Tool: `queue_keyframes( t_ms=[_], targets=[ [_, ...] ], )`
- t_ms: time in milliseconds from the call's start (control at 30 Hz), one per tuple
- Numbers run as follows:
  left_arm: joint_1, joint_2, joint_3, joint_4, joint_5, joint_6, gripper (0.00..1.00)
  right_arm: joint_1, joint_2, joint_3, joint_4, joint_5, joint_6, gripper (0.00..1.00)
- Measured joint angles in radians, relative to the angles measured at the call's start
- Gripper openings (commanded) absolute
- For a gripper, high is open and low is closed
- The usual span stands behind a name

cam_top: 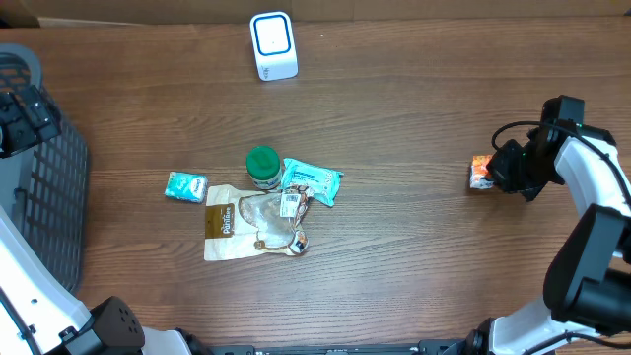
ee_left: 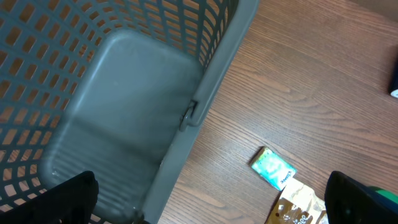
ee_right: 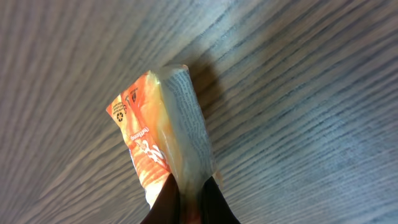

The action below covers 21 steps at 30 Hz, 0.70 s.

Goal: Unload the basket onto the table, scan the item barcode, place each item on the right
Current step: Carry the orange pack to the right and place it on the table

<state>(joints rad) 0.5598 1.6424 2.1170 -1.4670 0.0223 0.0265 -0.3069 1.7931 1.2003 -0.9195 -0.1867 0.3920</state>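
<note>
Well, crinkly orange packet (ee_right: 157, 132), woodgrain table (ee_right: 311, 93)

Beneath me lies a desk (cam_top: 414, 286) of dark brown wood. Seen from overhead, its grain runs in long, fine streaks from my left side to my right. The surface is matt with only a faint sheen. Through my right wrist camera a pale band of light falls across the grain and washes it to a greyish tone, and the shadows there are short and soft-edged. Through my left wrist camera the same wood looks warmer, a reddish brown. Past the desk's far edge runs a narrow tan strip (cam_top: 444, 8), flat and plain; whether it is wall or board I cannot tell.
</note>
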Motion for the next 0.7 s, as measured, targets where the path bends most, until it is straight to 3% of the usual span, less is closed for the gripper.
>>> queue_keyframes(
  t_ms=[600, 633, 700],
  targets=[
    [0.000, 0.000, 0.000, 0.000, 0.000, 0.000, 1.00, -0.051, 0.018, 0.000, 0.092, 0.019, 0.031, 0.05],
    [0.000, 0.000, 0.000, 0.000, 0.000, 0.000, 1.00, -0.055, 0.018, 0.000, 0.098, 0.019, 0.034, 0.11],
    [0.000, 0.000, 0.000, 0.000, 0.000, 0.000, 1.00, -0.061, 0.018, 0.000, 0.104, 0.020, 0.037, 0.36]
  ],
)
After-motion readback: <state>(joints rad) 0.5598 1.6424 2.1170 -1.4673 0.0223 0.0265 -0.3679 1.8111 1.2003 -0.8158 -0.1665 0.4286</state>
